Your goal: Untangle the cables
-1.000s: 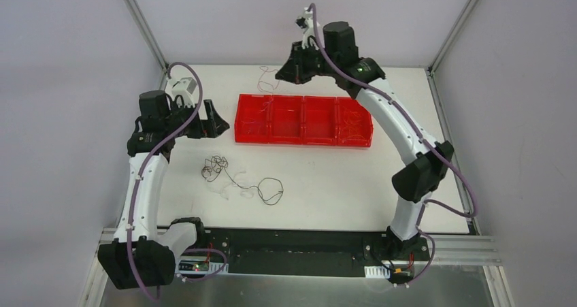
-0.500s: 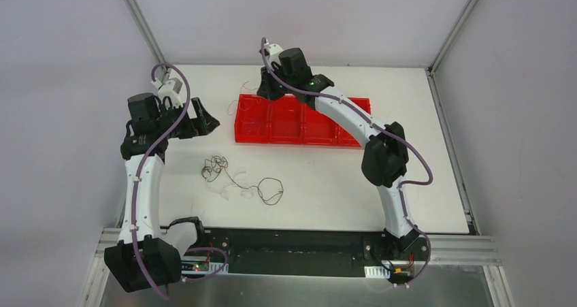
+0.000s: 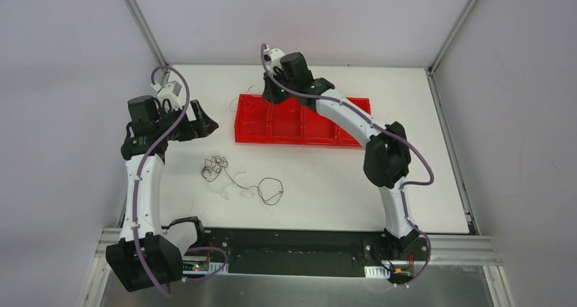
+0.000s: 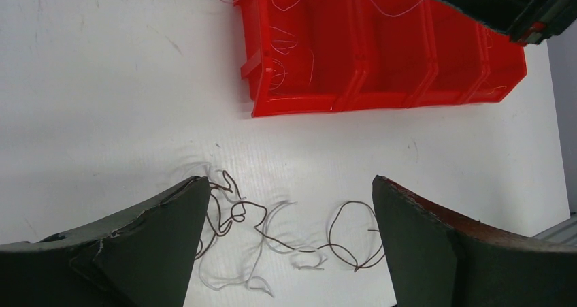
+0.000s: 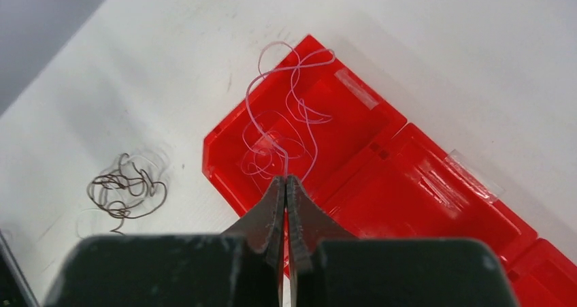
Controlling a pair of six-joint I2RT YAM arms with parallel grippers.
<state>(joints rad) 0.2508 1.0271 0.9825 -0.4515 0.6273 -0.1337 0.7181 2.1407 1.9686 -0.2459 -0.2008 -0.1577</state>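
Right tool (image 5: 286,183) clenched on a thin pale cable (image 5: 294,106). The cable looped out at 12 o'clock from the tips, over the end compartment of the red tray (image 5: 219,163). Left tool (image 4: 288,184) released, jaws wide, hovered above the bench (image 4: 102,103). The cable tangle (image 4: 235,215), dark and white strands, lay on the bench between its fingers, at 7 o'clock from the tray and apart from it.

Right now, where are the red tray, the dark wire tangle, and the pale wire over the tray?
red tray (image 3: 292,139), top view, its front wall.
dark wire tangle (image 3: 216,165), top view, the knotted clump.
pale wire (image 5: 286,160), right wrist view, its straight lower strand.
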